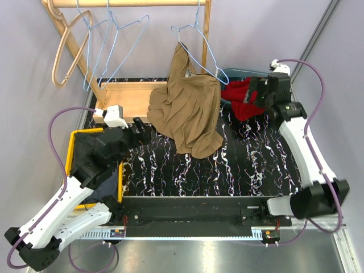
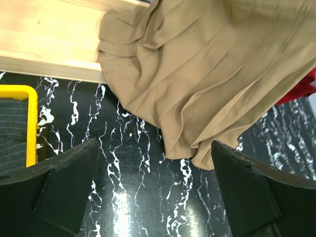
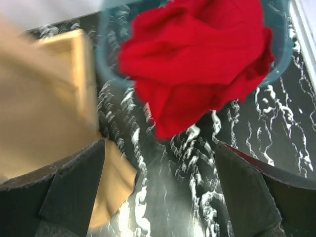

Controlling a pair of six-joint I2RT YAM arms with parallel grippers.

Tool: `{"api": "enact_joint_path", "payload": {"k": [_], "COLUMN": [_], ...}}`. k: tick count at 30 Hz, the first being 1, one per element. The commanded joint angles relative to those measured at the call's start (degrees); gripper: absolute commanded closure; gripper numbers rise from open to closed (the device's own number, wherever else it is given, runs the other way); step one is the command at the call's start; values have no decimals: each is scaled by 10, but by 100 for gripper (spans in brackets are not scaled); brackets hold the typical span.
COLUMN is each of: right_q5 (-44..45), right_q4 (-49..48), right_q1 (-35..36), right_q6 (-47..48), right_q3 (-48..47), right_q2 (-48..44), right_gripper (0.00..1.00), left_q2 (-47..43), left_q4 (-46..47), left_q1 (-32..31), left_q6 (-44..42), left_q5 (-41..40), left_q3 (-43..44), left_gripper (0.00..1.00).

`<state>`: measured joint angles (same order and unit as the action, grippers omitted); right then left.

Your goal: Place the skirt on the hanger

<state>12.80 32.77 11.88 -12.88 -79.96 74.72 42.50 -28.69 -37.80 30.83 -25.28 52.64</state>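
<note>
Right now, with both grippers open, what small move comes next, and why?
Probably pull the right gripper back toward its base. The skirt seems to hang by its top from the blue hanger, its lower part draped on the table. That gripper and the left gripper are open and empty, so nothing seems left to hold.

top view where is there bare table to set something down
Bare black marbled tabletop runs along the front, between the hem of the tan pleated skirt and the near edge, and on the right between the skirt and the white right arm. The back is crowded: wooden rack base, skirt, red cloth in the teal basket.
</note>
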Motion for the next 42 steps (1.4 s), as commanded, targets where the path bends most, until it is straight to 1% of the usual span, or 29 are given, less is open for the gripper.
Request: {"api": "enact_joint_path", "payload": {"k": [1,2,3,4,6,8,12,16,19,22,24,29,30,32,33,34,37,39,42], "right_q5": [-90,-126,-157,-170,-176,-182,-204,-226,-261,-321,-326,-334,-332,-320,-314,-300,-276,-265,-263], "right_q4": [-113,-112,-112,-112,-112,-104,-87,-82,-67,-50,-37,-19,-14,-9,-3,-2,4,4,4], "right_q1": [-96,-138,-152,-162,-181,-189,-211,-220,-221,-221,-219,-212,-211,-209,-209,-208,-208,-208,-208], "right_q6": [-27,-35,-52,-59,-69,-72,-77,-82,-69,-65,-62,-47,-45,-47,-46,-46,-48,-50,-48], "right_q3": [-18,-59,-78,-95,-140,-177,-221,-251,-289,-327,-342,-355,-356,-361,-361,-364,-368,-375,-386], "right_q2": [102,131,183,206,259,287,353,395,440,485,511,535,535,533,530,526,489,470,413], "right_gripper": [0,0,0,0,0,0,0,0,0,0,0,0,8,29,59,72,100,100,100], "left_q2": [-2,-1,-2,-1,-1,0,9,21,28,36,40,48,49,50,50,49,45,43,38], "left_q4": [51,60,64,68,80,92,102,106,112,111,113,115,115,115,116,115,117,116,117], "left_q1": [-1,-1,-1,-1,-1,-1,0,0,0,0,0,1,1,1,1,1,1,1,1], "left_q6": [-20,-20,-20,-21,-20,-22,-33,-47,-56,-57,-58,-59,-59,-59,-58,-58,-57,-56,-53], "left_q5": [29,34,37,39,45,52,63,62,61,59,59,59,59,59,59,59,61,61,60], "left_q3": [-16,-18,-22,-25,-32,-37,-43,-44,-47,-47,-47,-50,-50,-50,-49,-49,-50,-50,-51], "left_gripper": [1,1,1,1,1,1,1,1,1,1,1,1,1,1,1,1,1,1,1]}}
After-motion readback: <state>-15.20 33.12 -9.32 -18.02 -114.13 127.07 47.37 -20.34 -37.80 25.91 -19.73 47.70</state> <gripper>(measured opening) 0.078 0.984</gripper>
